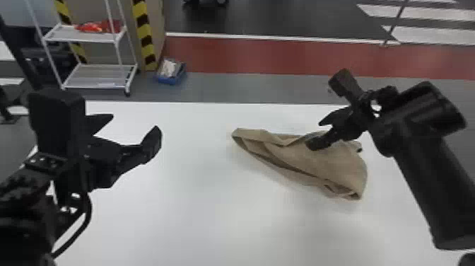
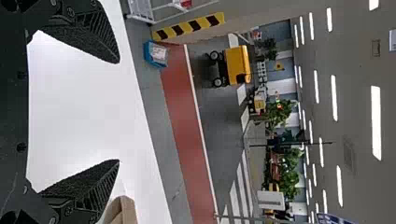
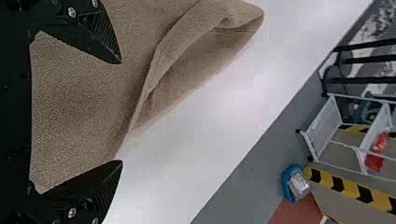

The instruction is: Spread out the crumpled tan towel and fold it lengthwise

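While the robot leans over its white table, the left gripper hangs above the robot's left side of the tabletop, its two black fingers spread wide, well apart from the cloth. Over on the right half lies the tan towel, still a crumpled heap, its layers doubled over one another, tapering to a narrow end toward the middle and bunching broader at the right. The right gripper is poised over its far side, fingers apart too; whether they touch the cloth I can't tell. Beyond the table's far edge comes grey floor with a blue box on it, a white rack to its left, then a red floor strip. Farther off stands a yellow cart.
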You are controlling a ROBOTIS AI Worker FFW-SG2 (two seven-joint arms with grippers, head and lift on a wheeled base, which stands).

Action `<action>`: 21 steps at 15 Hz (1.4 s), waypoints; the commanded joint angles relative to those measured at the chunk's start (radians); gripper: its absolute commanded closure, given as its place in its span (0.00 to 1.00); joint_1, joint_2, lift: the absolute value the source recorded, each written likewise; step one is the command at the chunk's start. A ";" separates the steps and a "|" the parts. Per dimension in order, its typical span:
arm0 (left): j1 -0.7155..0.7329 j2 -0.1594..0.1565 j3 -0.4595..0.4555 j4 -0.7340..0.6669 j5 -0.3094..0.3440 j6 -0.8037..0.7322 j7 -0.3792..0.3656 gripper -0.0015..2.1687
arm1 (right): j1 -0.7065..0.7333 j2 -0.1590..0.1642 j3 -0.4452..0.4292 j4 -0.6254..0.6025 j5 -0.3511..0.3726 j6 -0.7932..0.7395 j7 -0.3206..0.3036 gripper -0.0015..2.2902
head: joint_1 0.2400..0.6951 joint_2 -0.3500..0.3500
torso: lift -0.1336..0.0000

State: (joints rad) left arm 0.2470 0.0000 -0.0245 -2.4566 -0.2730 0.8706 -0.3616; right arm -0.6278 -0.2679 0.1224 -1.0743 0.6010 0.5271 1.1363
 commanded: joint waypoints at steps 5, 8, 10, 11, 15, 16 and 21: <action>0.011 -0.003 0.000 -0.001 0.000 -0.009 0.001 0.07 | -0.109 0.030 0.042 0.198 0.075 -0.123 -0.030 0.07 | 1.00 0.40 | 0.10; 0.018 -0.003 -0.002 -0.002 -0.002 -0.015 0.001 0.07 | -0.158 0.067 0.048 0.297 0.140 -0.187 -0.035 0.12 | 1.00 0.41 | 0.10; 0.021 -0.003 -0.002 -0.009 -0.002 -0.015 0.001 0.07 | -0.176 0.076 0.052 0.329 0.145 -0.199 -0.026 0.19 | 1.00 0.43 | 0.10; 0.023 -0.003 0.000 -0.009 -0.002 -0.015 0.001 0.07 | -0.176 0.078 0.052 0.329 0.145 -0.199 -0.021 0.23 | 1.00 0.43 | 0.10; 0.029 -0.003 0.001 -0.013 -0.002 -0.015 0.001 0.07 | -0.178 0.076 0.049 0.336 0.151 -0.209 0.008 0.54 | 1.00 0.44 | 0.10; 0.028 -0.003 0.001 -0.013 -0.002 -0.015 0.003 0.07 | -0.176 0.073 0.045 0.336 0.146 -0.212 0.008 0.65 | 1.00 0.44 | 0.10; 0.032 -0.003 0.006 -0.013 -0.002 -0.015 0.003 0.07 | -0.121 0.068 -0.014 0.255 0.094 -0.227 0.023 0.90 | 1.00 0.44 | 0.10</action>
State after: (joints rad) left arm 0.2789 0.0000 -0.0222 -2.4698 -0.2746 0.8553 -0.3589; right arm -0.7782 -0.1980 0.1320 -0.7632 0.7168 0.3001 1.1574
